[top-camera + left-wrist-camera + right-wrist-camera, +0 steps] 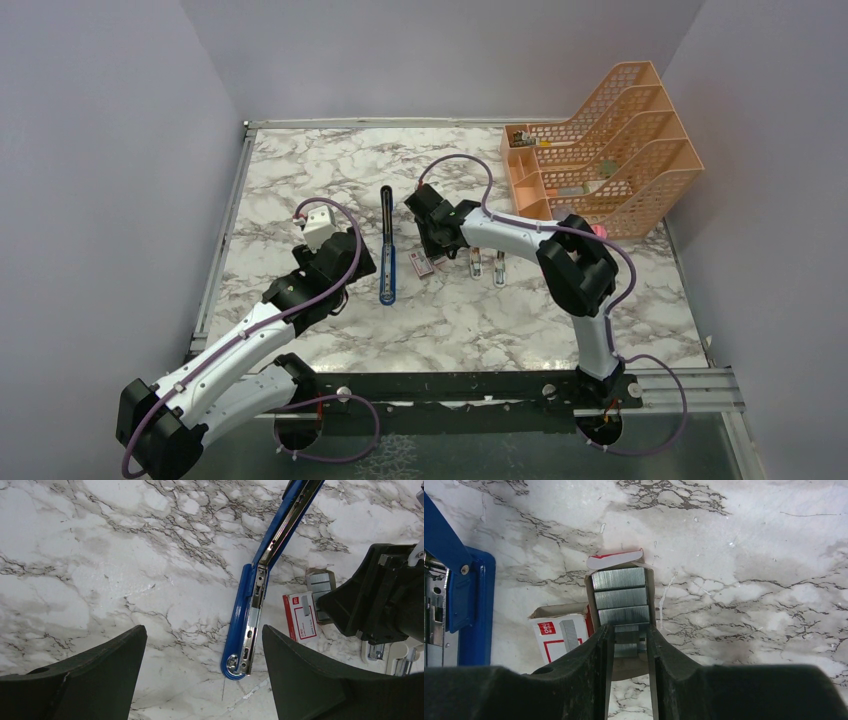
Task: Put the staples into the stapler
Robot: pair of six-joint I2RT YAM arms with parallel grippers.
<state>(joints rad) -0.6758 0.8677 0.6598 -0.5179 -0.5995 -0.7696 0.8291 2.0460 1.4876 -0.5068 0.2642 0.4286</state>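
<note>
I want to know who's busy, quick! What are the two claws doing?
Left gripper: open, holding nothing.
Right gripper: closed on the staples.

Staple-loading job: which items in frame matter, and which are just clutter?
Job:
- stapler, lying open
- staple tray
- staple box

Clutter:
- orange file rack
- two small white items on the table, too small to identify

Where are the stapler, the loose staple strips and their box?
stapler (253, 625): left wrist view, on its silvery channel.
staple strips (620, 600): right wrist view, on the middle strip in the tray.
staple box (555, 632): right wrist view, on its printed face.
</note>
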